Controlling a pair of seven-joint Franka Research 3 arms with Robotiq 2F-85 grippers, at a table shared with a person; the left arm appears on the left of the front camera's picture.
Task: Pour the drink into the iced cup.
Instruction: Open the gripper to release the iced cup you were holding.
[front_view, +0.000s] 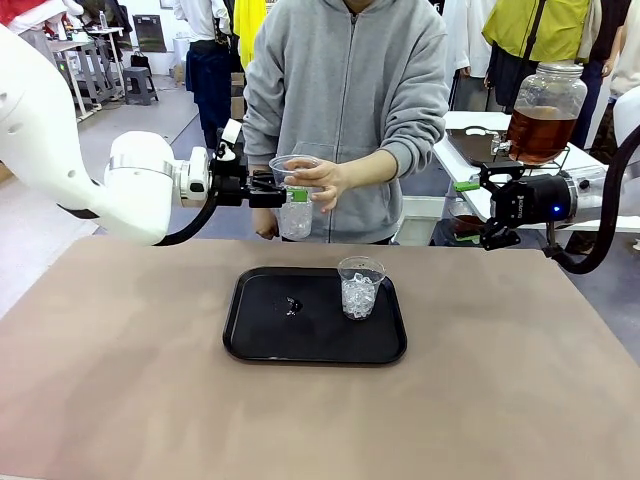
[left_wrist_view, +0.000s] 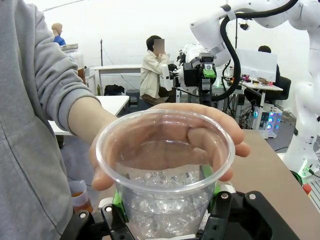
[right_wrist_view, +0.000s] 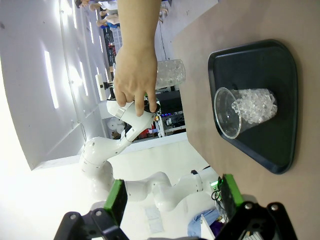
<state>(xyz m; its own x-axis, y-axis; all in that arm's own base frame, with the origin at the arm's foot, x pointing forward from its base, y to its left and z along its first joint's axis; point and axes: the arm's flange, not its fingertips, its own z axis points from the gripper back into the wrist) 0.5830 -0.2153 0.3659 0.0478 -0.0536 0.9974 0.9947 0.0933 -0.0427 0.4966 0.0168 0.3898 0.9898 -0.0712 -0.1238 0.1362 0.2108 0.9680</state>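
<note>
My left gripper (front_view: 295, 197) (left_wrist_view: 165, 196) is shut on a clear plastic iced cup (front_view: 295, 215) (left_wrist_view: 165, 150) held upright in the air above the table's far edge. A person's hand (front_view: 318, 180) (left_wrist_view: 210, 125) (right_wrist_view: 132, 75) grips the same cup (right_wrist_view: 170, 72) around its rim. A second iced cup (front_view: 360, 288) (right_wrist_view: 245, 111) stands on the black tray (front_view: 260, 335) (right_wrist_view: 260, 60) at its right side. The drink (front_view: 540, 132) is amber and fills a big glass jar (front_view: 545, 85) at the far right. My right gripper (front_view: 475, 210) (right_wrist_view: 172, 197) hangs open just left of the jar and below it, with nothing between its fingers.
The jar stands on a white side table (front_view: 470, 150) beyond the brown table's (front_view: 120, 380) right corner. A small dark speck (front_view: 292, 305) lies on the tray. The person in a grey hoodie (front_view: 345, 90) stands at the far edge. A small cup of orange liquid (left_wrist_view: 80, 195) sits low behind my right gripper.
</note>
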